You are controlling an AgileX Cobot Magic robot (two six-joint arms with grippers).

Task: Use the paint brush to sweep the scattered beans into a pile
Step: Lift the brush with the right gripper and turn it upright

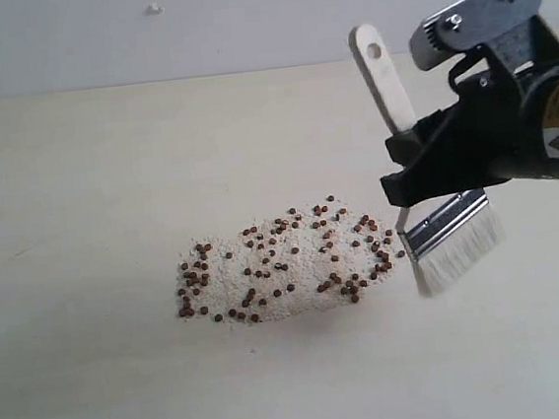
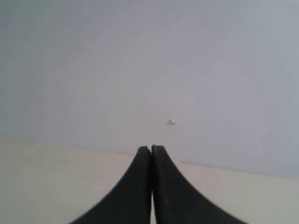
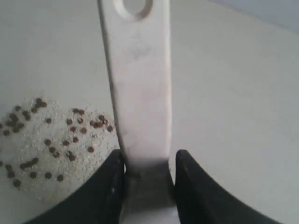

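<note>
Right gripper (image 3: pixel 148 165) clamped on paint brush (image 1: pixel 387 78) handle | bristles just beside right edge of beans (image 1: pixel 285 263) | beans lie in a loose oval patch | tighter pile not yet made, I'd say

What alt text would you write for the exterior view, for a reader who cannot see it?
A robot's right claw grips a wide paint brush by its wooden handle, bristles down, beside the right edge of a patch of reddish-brown beans mixed with pale grains. The patch lies on a beige table.
</note>
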